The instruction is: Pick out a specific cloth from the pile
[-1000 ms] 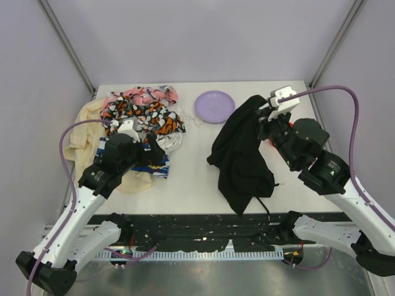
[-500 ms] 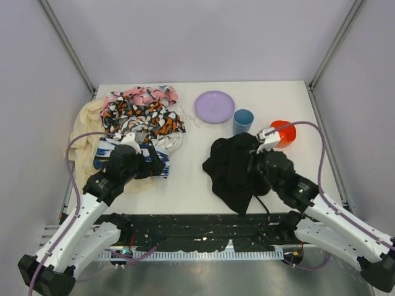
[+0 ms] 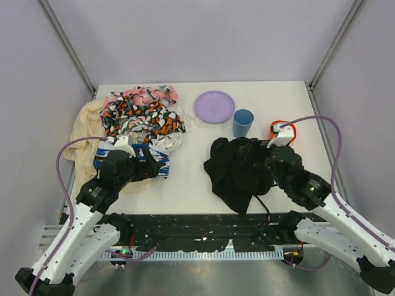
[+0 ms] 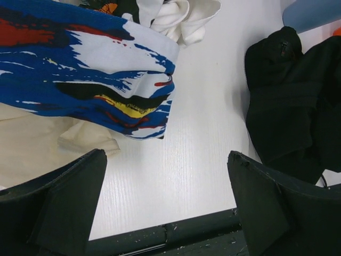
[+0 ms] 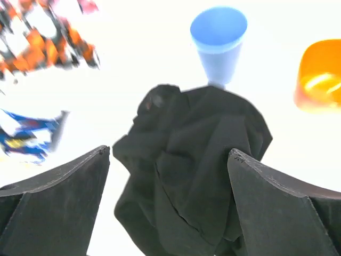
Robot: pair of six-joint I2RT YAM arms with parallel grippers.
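The plain black cloth [image 3: 237,171] lies crumpled on the white table, right of centre and apart from the pile [image 3: 139,117] of patterned, striped and cream fabrics at the back left. My right gripper [image 3: 263,164] hovers just over the cloth's right side. In the right wrist view this gripper [image 5: 169,154] is open, its fingers spread wide with the cloth [image 5: 197,176] below them, ungripped. My left gripper [image 3: 152,166] is open over bare table by the pile's near edge. The left wrist view shows it [image 4: 168,156] empty, a blue-white fabric [image 4: 80,80] ahead and the black cloth [image 4: 293,106] to the right.
A purple plate [image 3: 214,106] and a blue cup [image 3: 243,123] stand behind the black cloth. An orange cup [image 3: 282,128] is partly hidden by the right wrist. A cream cloth [image 3: 83,132] hangs over the table's left edge. A black rail [image 3: 203,225] runs along the front.
The right arm lowered the hanging black cloth onto the table, then opened and let it go. The cloth now lies bunched. The left arm drew back slightly.
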